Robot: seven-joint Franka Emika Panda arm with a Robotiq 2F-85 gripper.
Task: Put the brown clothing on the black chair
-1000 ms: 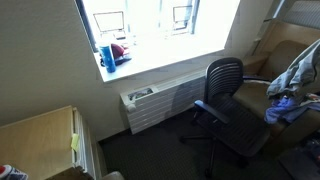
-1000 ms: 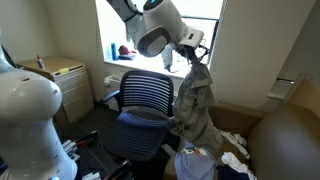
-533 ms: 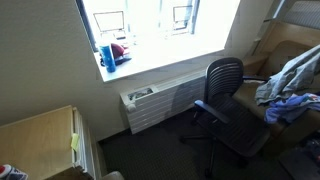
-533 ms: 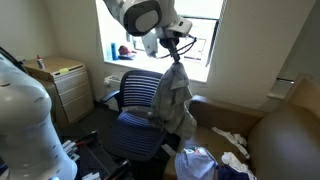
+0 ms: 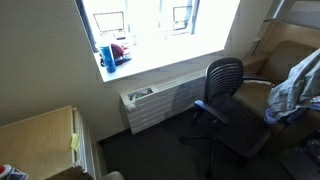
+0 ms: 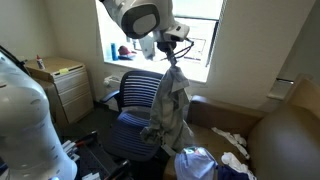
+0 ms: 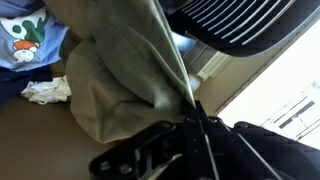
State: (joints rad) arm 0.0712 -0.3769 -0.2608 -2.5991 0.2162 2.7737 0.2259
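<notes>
The brown clothing (image 6: 171, 105) hangs limp from my gripper (image 6: 171, 47), which is shut on its top end. It dangles in front of the black chair (image 6: 135, 100), its lower part over the seat's right side. In an exterior view the chair (image 5: 228, 100) stands by the window and the garment (image 5: 296, 82) shows at the right edge. In the wrist view the tan cloth (image 7: 120, 75) runs from my shut jaws (image 7: 196, 118) down toward the floor, beside the chair's mesh back (image 7: 240, 25).
A bright blue garment (image 6: 195, 162) and white cloth pieces (image 6: 232, 157) lie on the brown seat below. A radiator (image 5: 160, 100) sits under the window sill (image 5: 150, 55). A wooden cabinet (image 6: 65, 85) stands left of the chair. A brown seat (image 6: 285, 140) is at right.
My gripper has carried the brown clothing leftward toward the chair over the last second; the garment now hangs closer over the seat and has swung slightly.
</notes>
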